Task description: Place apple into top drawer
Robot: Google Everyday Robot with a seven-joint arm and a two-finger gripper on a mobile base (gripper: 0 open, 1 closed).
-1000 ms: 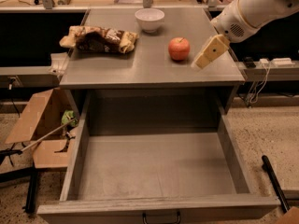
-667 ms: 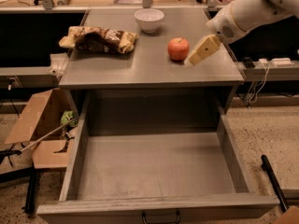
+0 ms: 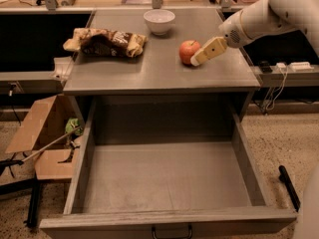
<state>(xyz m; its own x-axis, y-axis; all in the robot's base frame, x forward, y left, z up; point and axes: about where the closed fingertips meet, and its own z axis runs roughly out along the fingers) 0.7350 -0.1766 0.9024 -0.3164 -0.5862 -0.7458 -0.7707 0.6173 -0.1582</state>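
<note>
Since a second ago my tan two-finger gripper (image 3: 207, 52) has slid left across the counter, and its tip now sits just beside the small round red-orange apple (image 3: 188, 51), at the fruit's right flank and seemingly touching it. From this side-on angle I cannot tell whether the gripper is open or closed. The apple has not shifted: it rests on the flat grey metal cabinet top (image 3: 159, 76), right of centre, well apart from the wide grey metal top drawer (image 3: 169, 180) below.

I judge the low, slanted approach is meant to bracket the apple at its widest part, since smooth, rounded skin would roll away from a glancing push. The drawer stands pulled fully out so its flat, dull bottom lies exposed between tall side walls, with a small dark handle (image 3: 172, 231) at the front; nothing is in it yet.

Further back I see a glossy white ceramic bowl (image 3: 159, 20), and left of it a crumpled brown snack bag (image 3: 105, 42), soft and creased
</note>
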